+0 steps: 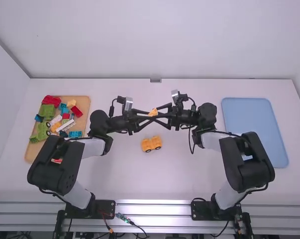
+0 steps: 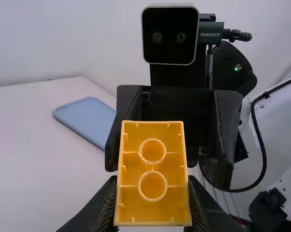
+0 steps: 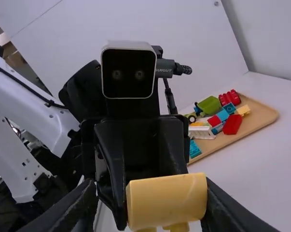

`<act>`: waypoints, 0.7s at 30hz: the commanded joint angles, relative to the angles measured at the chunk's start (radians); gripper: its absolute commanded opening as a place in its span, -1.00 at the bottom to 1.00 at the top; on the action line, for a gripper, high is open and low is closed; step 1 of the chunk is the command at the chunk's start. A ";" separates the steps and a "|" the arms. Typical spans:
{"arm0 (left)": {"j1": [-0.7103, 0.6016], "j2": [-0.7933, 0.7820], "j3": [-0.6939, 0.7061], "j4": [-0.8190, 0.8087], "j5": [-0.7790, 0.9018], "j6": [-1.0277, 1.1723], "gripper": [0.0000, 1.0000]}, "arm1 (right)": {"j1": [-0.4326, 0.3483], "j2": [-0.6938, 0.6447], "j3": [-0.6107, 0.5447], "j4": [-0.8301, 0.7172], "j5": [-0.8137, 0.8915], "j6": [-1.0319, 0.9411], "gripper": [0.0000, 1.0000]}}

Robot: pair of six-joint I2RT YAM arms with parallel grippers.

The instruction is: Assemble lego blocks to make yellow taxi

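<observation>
Above the middle of the table in the high view, my left gripper (image 1: 148,117) and my right gripper (image 1: 160,116) meet at a small yellow block (image 1: 153,112). In the left wrist view my left gripper (image 2: 152,182) is shut on the yellow block (image 2: 153,166), whose hollow underside with two round tubes faces the camera. In the right wrist view my right gripper (image 3: 151,186) stands open around the block (image 3: 167,200), one finger close by its right end. A yellow car-shaped assembly (image 1: 151,144) with dark wheels rests on the table below the grippers.
A wooden tray (image 1: 83,115) at the left holds several coloured blocks, among them a green piece (image 1: 47,111) and a red piece (image 1: 51,100). At the right lies a blue tray (image 1: 254,124). The table (image 1: 154,179) extends in front of the car.
</observation>
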 commanded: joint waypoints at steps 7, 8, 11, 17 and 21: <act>0.004 0.008 0.007 -0.012 -0.015 -0.007 -0.97 | -0.001 0.008 0.022 0.011 -0.033 -0.008 -0.14; 0.004 0.008 0.007 -0.004 -0.005 -0.002 -0.96 | -0.001 0.008 0.022 0.011 -0.032 -0.008 -0.15; 0.004 0.008 0.007 -0.005 0.002 0.010 -0.97 | -0.002 0.008 0.022 0.011 -0.034 -0.008 -0.16; 0.004 0.008 0.006 -0.014 0.000 0.011 -0.97 | -0.002 0.008 0.022 0.011 -0.034 -0.008 -0.40; 0.004 0.008 0.006 -0.014 -0.002 0.012 -0.97 | -0.002 0.008 0.022 0.011 -0.034 -0.007 -0.55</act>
